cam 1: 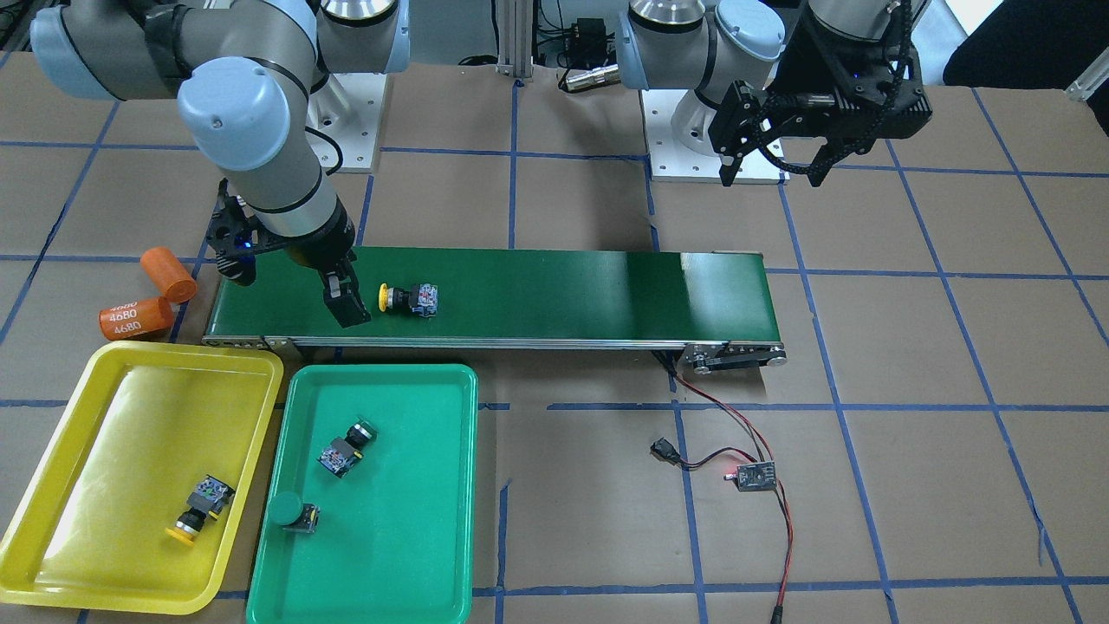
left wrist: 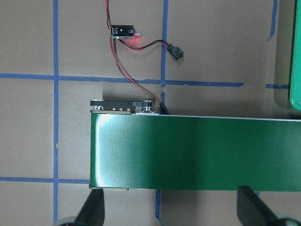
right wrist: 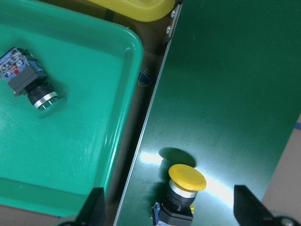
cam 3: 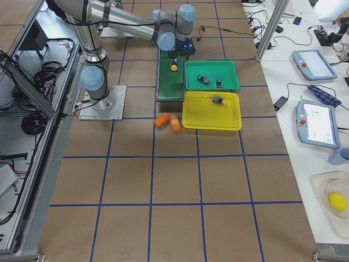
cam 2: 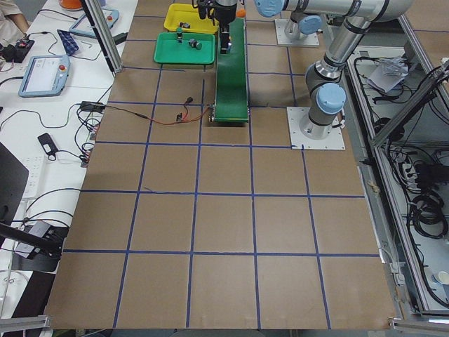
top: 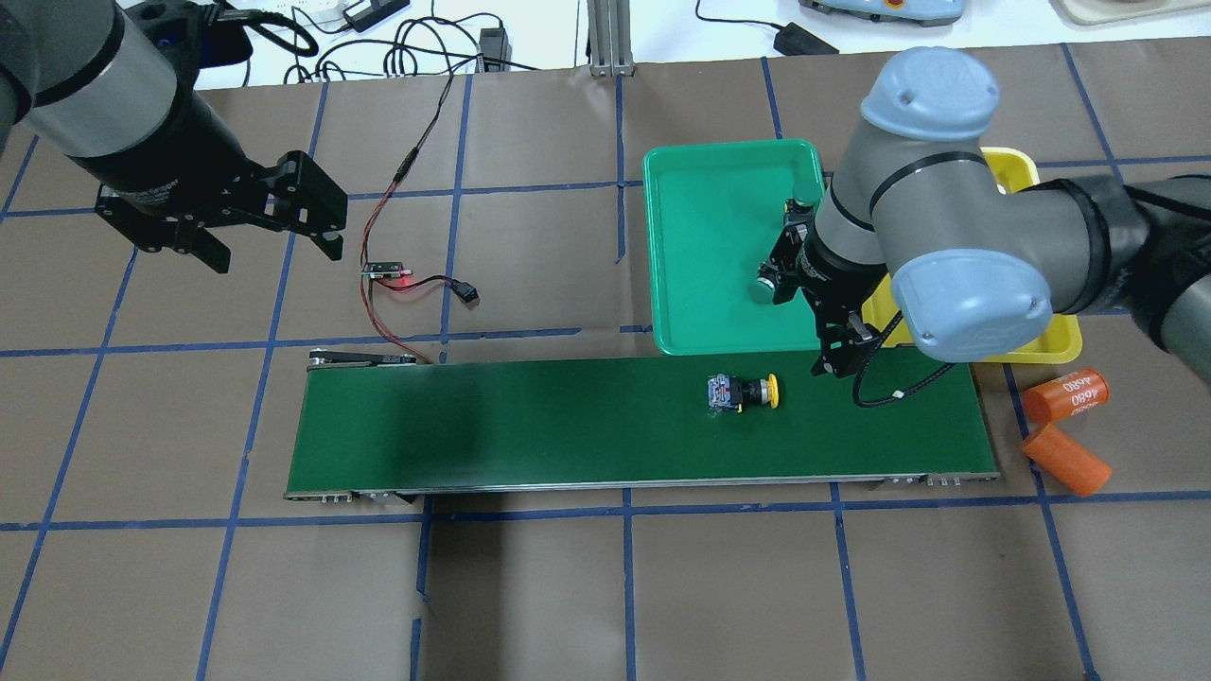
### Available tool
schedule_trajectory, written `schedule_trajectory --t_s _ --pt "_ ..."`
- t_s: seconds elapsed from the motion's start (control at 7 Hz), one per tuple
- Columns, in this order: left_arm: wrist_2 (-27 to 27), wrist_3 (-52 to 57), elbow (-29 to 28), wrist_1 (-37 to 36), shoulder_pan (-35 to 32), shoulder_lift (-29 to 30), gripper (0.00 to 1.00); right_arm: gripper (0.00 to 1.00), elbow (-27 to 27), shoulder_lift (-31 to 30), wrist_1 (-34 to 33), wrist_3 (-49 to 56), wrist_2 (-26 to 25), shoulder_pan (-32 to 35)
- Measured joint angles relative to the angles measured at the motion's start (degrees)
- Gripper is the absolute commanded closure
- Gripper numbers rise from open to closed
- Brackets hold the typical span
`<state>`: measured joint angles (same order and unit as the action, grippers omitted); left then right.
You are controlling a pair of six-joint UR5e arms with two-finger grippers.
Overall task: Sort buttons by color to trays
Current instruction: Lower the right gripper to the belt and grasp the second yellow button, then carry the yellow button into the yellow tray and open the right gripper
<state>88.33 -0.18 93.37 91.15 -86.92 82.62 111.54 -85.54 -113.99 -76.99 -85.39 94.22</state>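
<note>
At the far left of the front-facing view, two orange cylinders (cam 1: 139, 316) lie on the brown worktop (cam 1: 589, 520), and the lower one is printed 4680. Below them, in the lower left corner, the yellow tray (cam 1: 130, 407) holds a yellow-capped push-button (cam 1: 197, 510) on its side, cap toward the lower left.

Above that tray, the right tool (right wrist: 169, 209) hangs over the left end of the dark-green conveyor belt (cam 1: 563, 290). Its wrist camera shows the fingers (right wrist: 95, 207) spread wide and gripping nothing.

Just right of the yellow tray, the green tray (cam 1: 416, 520) carries a tipped green push-button (cam 1: 346, 449) near its middle and a second green push-button (cam 1: 293, 511) at its left wall.

On the belt, just right of the right tool, the loose yellow push-button (cam 1: 407, 299) lies on its side. Its cap points toward the tool, with a gap between them.

Further right, below the belt's right end, is a small circuit board (cam 1: 754, 475) with a red light; red and black wires run from it up to the belt.

In the upper right, the left tool (cam 1: 773, 165) hangs over bare worktop, well apart from the belt. Its fingers are wide apart and empty.
</note>
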Motion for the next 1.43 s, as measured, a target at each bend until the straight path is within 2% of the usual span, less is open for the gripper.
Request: schedule_trajectory --t_s 0.29,0.86,1.0,1.14,1.43 --pt "0.00 0.02 -0.04 0.01 -0.04 0.16 0.00 0.01 4.74 0.03 -7.70 -1.64 0.05 1.08" --pt "-0.34 0.00 0.66 -0.01 -0.26 -0.12 0.00 0.01 8.12 0.47 -8.48 -2.28 -0.06 1.37" --pt "-0.54 -0.02 0.78 0.01 -0.34 -0.30 0.00 0.20 8.77 0.59 -8.47 -2.28 -0.10 1.40" --pt "-0.52 -0.06 0.91 0.05 -0.39 -0.59 0.00 0.87 9.24 0.78 -8.44 -2.23 -0.12 1.40" --pt "-0.34 -0.08 1.42 0.06 -0.43 -1.28 0.00 1.00 9.46 1.18 -8.53 -1.49 -0.01 1.40"
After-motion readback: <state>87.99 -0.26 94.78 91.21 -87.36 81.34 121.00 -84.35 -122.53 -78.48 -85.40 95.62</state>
